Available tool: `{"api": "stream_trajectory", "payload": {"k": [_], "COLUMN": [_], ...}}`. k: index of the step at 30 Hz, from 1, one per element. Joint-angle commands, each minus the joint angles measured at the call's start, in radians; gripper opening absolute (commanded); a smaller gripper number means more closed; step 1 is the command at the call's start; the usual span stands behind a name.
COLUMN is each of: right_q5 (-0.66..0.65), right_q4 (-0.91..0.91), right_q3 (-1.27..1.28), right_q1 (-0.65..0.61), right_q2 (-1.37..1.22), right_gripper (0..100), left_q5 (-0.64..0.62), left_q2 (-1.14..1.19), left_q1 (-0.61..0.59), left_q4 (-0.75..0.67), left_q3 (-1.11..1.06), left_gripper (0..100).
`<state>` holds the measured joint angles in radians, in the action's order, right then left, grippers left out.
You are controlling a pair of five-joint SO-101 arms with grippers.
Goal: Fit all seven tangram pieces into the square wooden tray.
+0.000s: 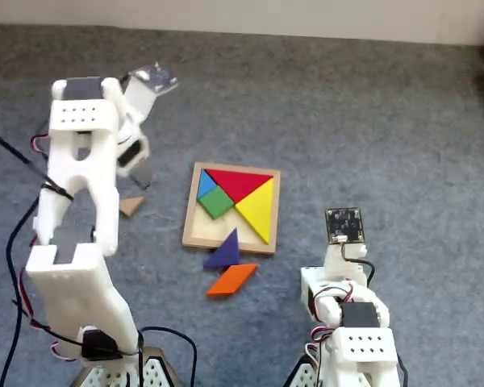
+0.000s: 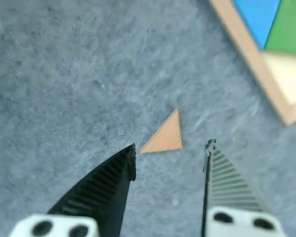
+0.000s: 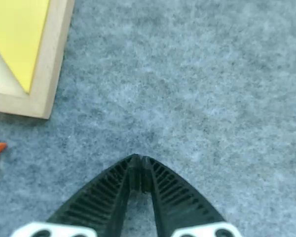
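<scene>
One tan triangle (image 2: 164, 136) by left pincer (image 2: 171, 146), jaws apart, right pincer (image 3: 138, 165) together, nr tray (image 3: 53, 74)

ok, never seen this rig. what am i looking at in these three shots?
Two small white robot arms on a grey carpet, doing a tangram. One picture looks down from above; the other two come from a camera on each arm's wrist. The tray holds red, yellow, blue and green pieces. A purple triangle lies across its rim, with an orange piece beside it. The left hand is open, pointed at a tan triangle. The right hand is shut and empty.
</scene>
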<state>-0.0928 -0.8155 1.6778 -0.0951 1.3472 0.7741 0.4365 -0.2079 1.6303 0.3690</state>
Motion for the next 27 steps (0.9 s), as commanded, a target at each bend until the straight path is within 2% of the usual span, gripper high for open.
{"api": "stream_trajectory", "payload": {"k": [1, 4, 9, 15, 22, 24, 27], "right_q5": [0.002, 0.002, 0.002, 0.002, 0.002, 0.002, 0.002], "right_q4": [0.024, 0.024, 0.024, 0.024, 0.024, 0.024, 0.024], "right_q3": [0.031, 0.031, 0.031, 0.031, 0.031, 0.031, 0.031], "right_q1": [0.01, 0.01, 0.01, 0.01, 0.01, 0.01, 0.01], "right_q2": [0.012, 0.012, 0.012, 0.012, 0.012, 0.012, 0.012], "right_gripper": [3.0, 3.0, 3.0, 3.0, 3.0, 3.0, 3.0], "left_q5": [0.17, 0.241, 0.282, 0.281, 0.282, 0.281, 0.281], "left_q2": [0.041, 0.096, 0.154, 0.234, 0.309, 0.309, 0.308], "left_q1": [-0.044, -0.048, -0.048, -0.064, -0.074, -0.076, -0.064], "left_q4": [0.008, 0.008, -0.003, -0.12, -0.135, -0.135, -0.126], "left_q3": [0.041, 0.047, 0.047, 0.021, 0.028, 0.028, 0.028], "left_gripper": [22, 22, 22, 22, 22, 20, 11]}}
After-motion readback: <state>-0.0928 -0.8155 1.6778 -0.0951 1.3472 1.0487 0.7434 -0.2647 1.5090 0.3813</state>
